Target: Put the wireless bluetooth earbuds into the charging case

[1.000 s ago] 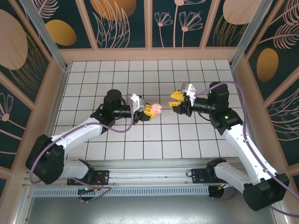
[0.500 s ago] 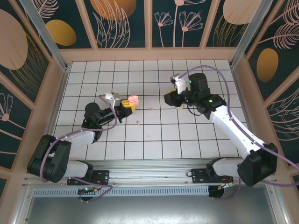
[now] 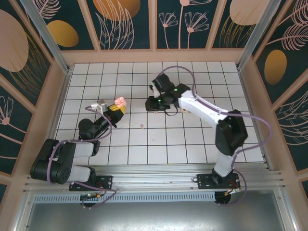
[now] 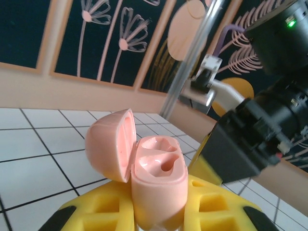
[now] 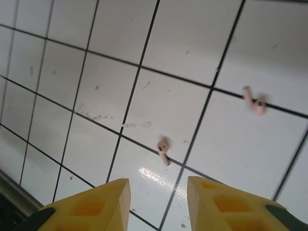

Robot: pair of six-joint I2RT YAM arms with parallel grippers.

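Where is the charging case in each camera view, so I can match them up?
Top external: left of centre, the charging case is gripped by the left end effector.
Left wrist: bottom centre, between the yellow fingers, lid swung open to the left.
Right wrist: aimed down at tiles with two earbuds lying on them.
Shared landmark: the white gridded table.
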